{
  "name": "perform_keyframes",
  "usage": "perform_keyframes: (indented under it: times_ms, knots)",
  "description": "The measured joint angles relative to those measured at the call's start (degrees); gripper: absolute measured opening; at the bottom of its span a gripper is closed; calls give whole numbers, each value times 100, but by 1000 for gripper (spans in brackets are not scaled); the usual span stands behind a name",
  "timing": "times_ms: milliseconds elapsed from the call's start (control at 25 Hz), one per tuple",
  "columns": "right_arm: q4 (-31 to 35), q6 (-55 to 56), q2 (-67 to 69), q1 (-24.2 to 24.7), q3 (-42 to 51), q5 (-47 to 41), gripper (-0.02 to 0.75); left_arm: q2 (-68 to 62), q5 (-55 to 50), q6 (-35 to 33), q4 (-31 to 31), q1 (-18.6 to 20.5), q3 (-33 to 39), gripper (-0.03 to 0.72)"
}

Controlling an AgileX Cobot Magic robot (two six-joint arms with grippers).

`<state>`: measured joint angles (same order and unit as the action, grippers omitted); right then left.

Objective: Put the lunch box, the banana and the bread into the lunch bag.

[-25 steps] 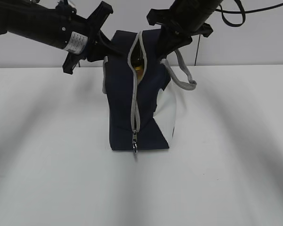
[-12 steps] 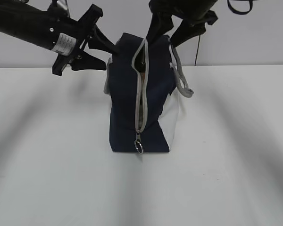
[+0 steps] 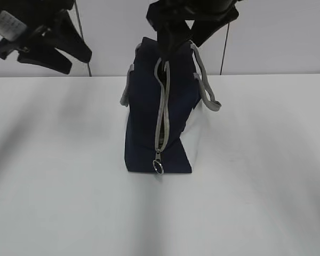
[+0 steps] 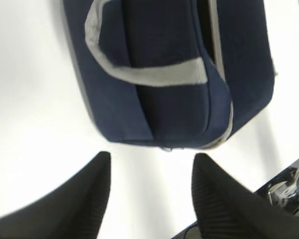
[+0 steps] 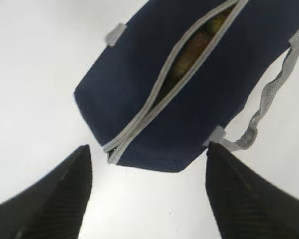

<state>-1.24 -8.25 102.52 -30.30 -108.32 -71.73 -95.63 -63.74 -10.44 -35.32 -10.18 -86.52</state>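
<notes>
This looks like a robot test bench in a lab, not anyone's home: a bare white table [image 3: 69, 202] runs up to a plain pale wall [image 3: 288, 32]. Two black robot arms hang in from above, thin cables [image 3: 224, 48] run down the wall, and one navy lunch bag [image 3: 146, 128] stands alone on the table.

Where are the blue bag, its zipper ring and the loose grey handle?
lunch bag [image 3: 141, 128]: exterior view, navy front panel.
zipper ring [image 3: 158, 168]: exterior view, ring at the zipper's lower end.
grey handle [image 3: 207, 88]: exterior view, strap hanging at the right.
</notes>
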Motion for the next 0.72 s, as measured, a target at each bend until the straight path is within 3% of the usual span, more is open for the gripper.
perform_keyframes:
  times_ms: [240,520,720]
  knots:
    - [-649,243,-748,-731,368,0,498,616,-650,97,527,-5,0,375]
    - [-616,286,-1518,-824,1256,80,480,1060,-714,164,591,-239,0,375]
    - [-532,286,-2399,-824,2840,1512,479,1201,-738,178,591,-500,0,375]
